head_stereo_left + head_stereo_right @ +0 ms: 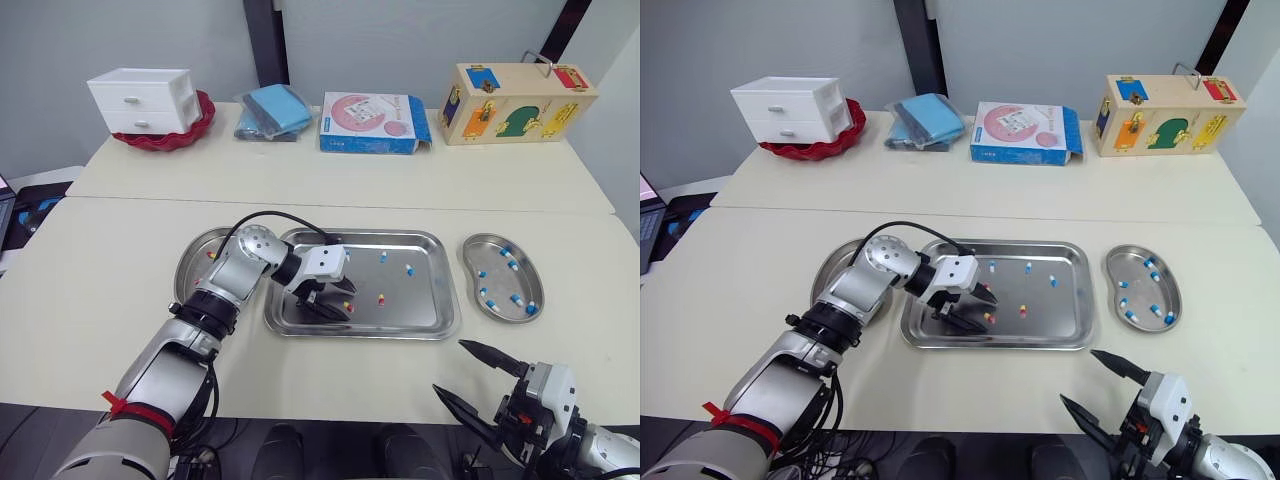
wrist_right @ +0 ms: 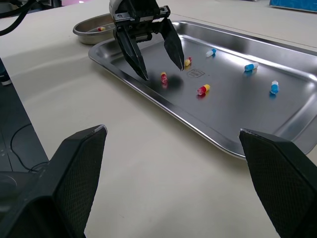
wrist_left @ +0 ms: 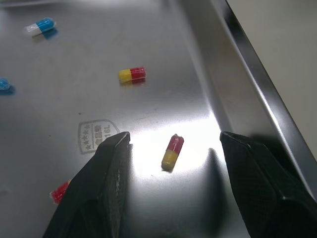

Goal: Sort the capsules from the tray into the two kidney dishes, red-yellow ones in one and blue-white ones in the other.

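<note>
My left gripper (image 1: pixel 340 302) is down inside the steel tray (image 1: pixel 360 333), open, with its two fingers on either side of a red-yellow capsule (image 3: pixel 172 151) lying on the tray floor. Another red-yellow capsule (image 3: pixel 132 75) and two blue-white capsules (image 1: pixel 383 257) (image 1: pixel 409 270) lie farther along the tray. The left kidney dish (image 1: pixel 195 272) holds a red-yellow capsule (image 1: pixel 211 255). The right kidney dish (image 1: pixel 500 283) holds several blue-white capsules (image 1: pixel 517 298). My right gripper (image 1: pixel 452 367) hovers open and empty near the table's front edge, short of the tray's right corner.
Along the back of the table stand a white drawer unit (image 1: pixel 145 100) in a red bowl, a folded blue cloth (image 1: pixel 272 110), a blue-pink box (image 1: pixel 373 122) and a wooden toy box (image 1: pixel 515 102). Bare tabletop lies in front of the tray.
</note>
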